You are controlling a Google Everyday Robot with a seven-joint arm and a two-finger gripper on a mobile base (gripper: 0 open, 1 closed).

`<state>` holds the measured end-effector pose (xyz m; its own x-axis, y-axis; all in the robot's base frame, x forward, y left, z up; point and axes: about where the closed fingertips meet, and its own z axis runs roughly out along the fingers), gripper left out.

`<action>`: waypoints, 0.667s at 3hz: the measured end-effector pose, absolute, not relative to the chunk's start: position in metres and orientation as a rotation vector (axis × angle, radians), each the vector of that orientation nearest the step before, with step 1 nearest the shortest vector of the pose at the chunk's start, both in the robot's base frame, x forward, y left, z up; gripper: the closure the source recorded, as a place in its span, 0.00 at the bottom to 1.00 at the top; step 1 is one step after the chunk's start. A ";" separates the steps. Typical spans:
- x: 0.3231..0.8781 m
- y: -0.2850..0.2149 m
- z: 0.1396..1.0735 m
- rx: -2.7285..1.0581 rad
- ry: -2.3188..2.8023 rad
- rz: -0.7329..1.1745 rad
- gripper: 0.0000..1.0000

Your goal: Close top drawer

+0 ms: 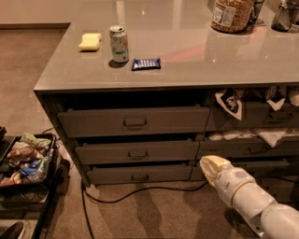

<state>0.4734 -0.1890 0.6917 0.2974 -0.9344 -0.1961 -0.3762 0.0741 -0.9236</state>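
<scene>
The top drawer (pixel 133 121) is a wide dark-grey drawer with a small metal bail handle (pixel 135 123), just under the counter top. Its front stands a little forward of the cabinet, with a dark gap above it; its inside does not show. Two shallower grey drawers (pixel 136 151) sit below it. My gripper (pixel 211 164) is the pale tip of the white arm at the lower right. It is low, level with the bottom drawers, right of and below the top drawer's handle and apart from it.
On the grey counter (pixel 196 70) stand a yellow sponge (pixel 90 41), a soda can (pixel 119 43), a blue snack packet (pixel 145 64) and a jar (pixel 232 14). Narrower drawers with white cloths (pixel 230 103) are at the right. A black cable (pixel 140 189) lies on the carpet. A bin of packets (pixel 23 161) sits at the left.
</scene>
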 end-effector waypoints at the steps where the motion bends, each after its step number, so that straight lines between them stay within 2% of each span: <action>1: 0.473 -0.189 0.692 -1.500 1.266 -0.658 0.59; 2: 0.473 -0.189 0.692 -1.500 1.266 -0.658 0.36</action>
<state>0.4734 -0.1889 0.6917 0.2975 -0.9344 -0.1961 -0.3762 0.0741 -0.9236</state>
